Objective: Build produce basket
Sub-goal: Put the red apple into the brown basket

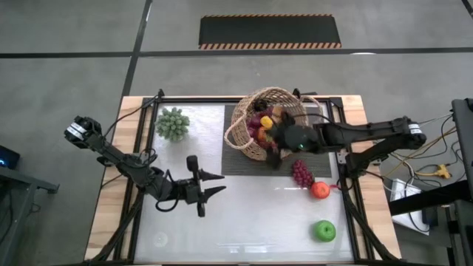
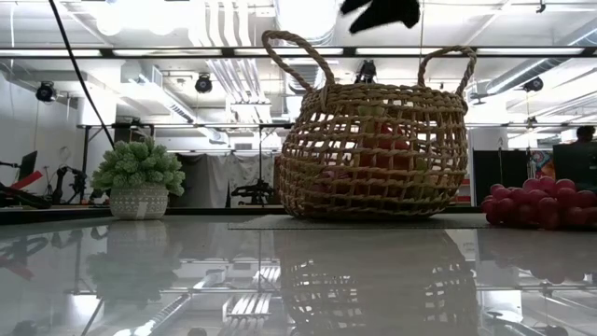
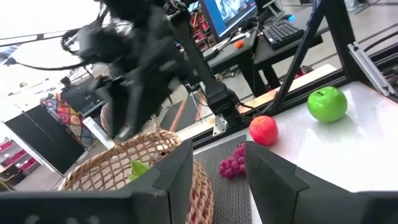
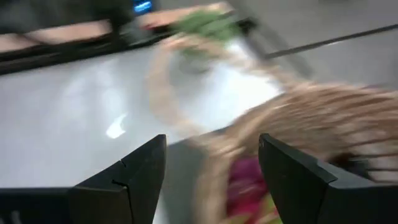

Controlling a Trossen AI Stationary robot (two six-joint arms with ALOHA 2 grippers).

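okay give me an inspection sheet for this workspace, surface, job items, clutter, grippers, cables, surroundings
Surface: glossy white table with a dark mat under the basket.
Job's things: wicker basket partly filled; red grape bunch, tomato and green apple lie outside it.
Clutter: potted succulent.
Grippers: right gripper open over the basket, empty; left gripper open, empty, waiting mid-table.
Cables: loose cables right of the table.
Surroundings: striped floor mat; desks with monitors.
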